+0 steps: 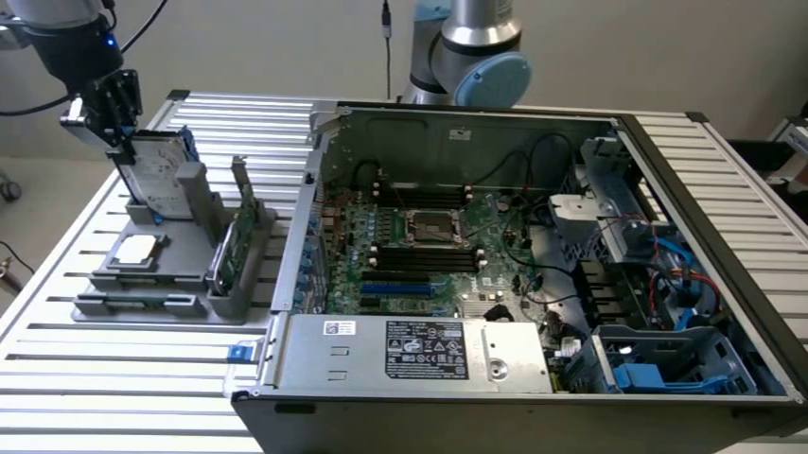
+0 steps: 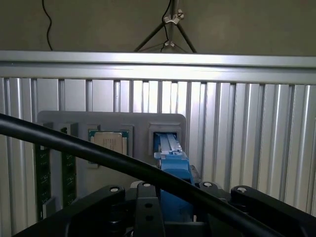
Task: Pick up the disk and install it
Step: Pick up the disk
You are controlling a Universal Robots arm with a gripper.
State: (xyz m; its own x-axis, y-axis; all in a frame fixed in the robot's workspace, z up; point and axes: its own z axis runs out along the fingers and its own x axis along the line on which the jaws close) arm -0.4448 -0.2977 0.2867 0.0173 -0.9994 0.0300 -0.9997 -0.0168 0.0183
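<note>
**Pick-up under way: disk gripped at its holder**

In the upper left of the exterior view, the pincer (image 1: 123, 128) is clamped on the top edge of the flat silver-grey metal disk (image 1: 162, 165) with its white label and blue rails. The disk stands upright in the grey plastic holder (image 1: 189, 203) on the slatted metal surface (image 1: 114, 378). It does not look lifted clear yet, and freeing it calls for a straight pull along the slot.

disk (image 1: 157, 163) upright in tray (image 1: 132, 308), computer case (image 1: 505, 128) at exterior view's right
</note>
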